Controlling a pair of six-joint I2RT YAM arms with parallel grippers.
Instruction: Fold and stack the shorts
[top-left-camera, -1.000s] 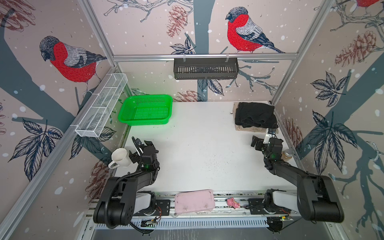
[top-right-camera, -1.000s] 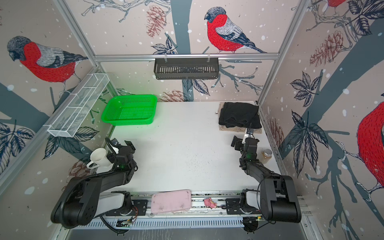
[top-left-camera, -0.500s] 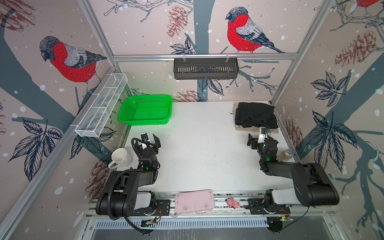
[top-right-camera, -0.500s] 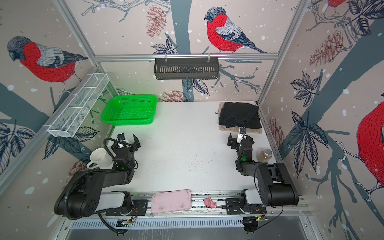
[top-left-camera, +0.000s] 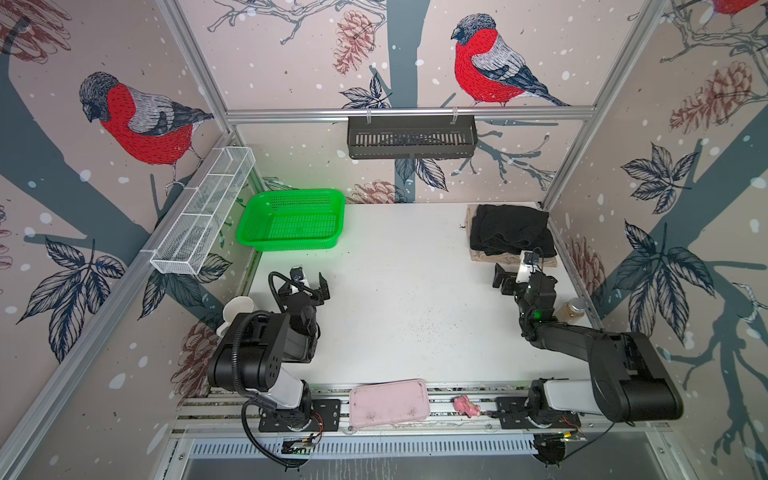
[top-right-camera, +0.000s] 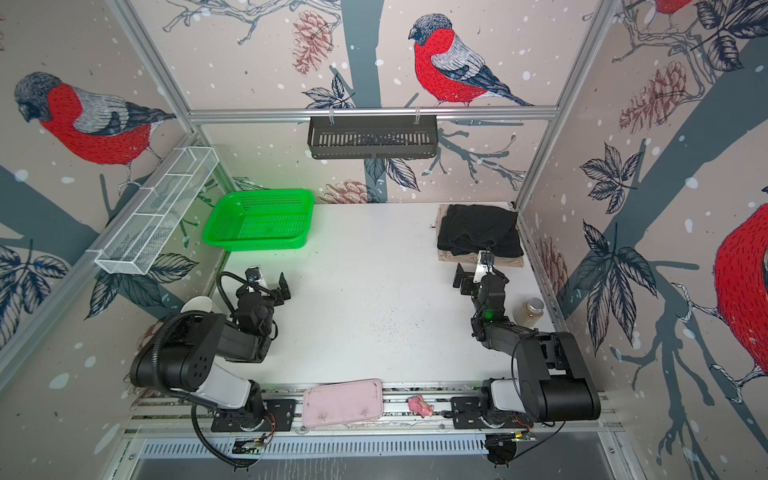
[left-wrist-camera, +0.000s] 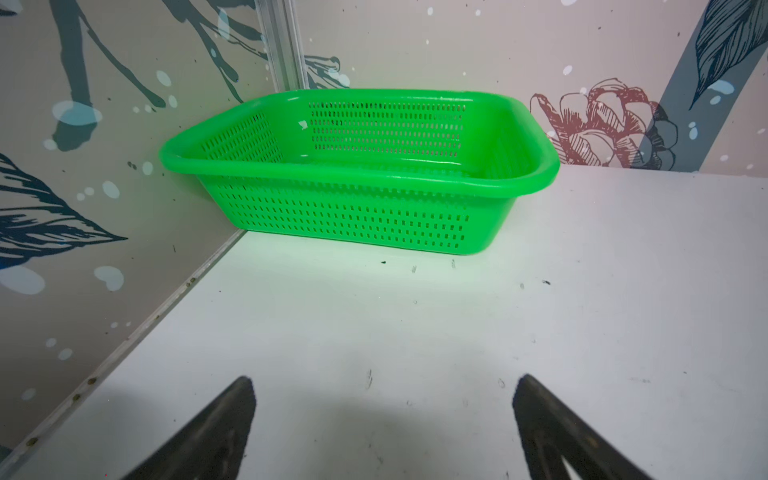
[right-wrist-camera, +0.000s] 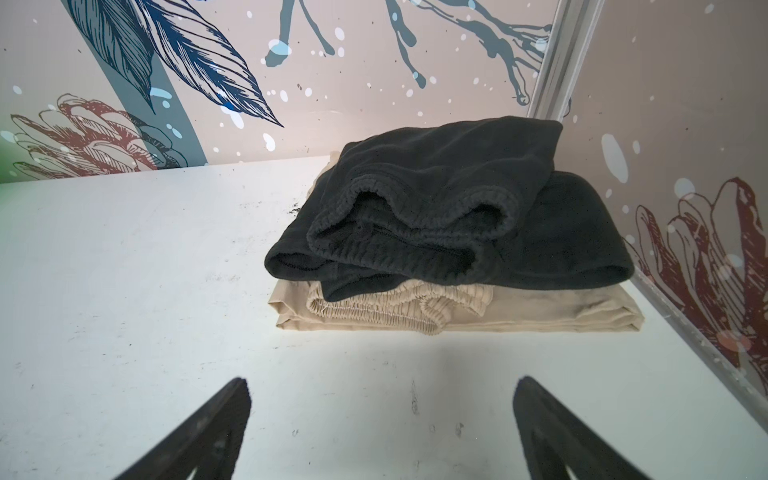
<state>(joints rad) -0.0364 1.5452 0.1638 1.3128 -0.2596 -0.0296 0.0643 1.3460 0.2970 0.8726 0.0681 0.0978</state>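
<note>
One pair of shorts (right-wrist-camera: 449, 208) lies atop the other pair (right-wrist-camera: 540, 311), far right; basket (top-left-camera: 291, 218) far left.

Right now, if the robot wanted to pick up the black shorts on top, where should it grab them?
Probably the black shorts' puffy elastic waistband, which bulges toward the open right end effector. Coming in low from the table's open front side looks easiest; walls close off the back and one side. Pinch only the black rim, since the beige shorts' waistband lies right underneath.

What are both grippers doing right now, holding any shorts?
Left gripper: open, holding nothing, over bare table.
Right gripper: open, holding nothing, short of the black shorts stacked on the beige shorts.
</note>
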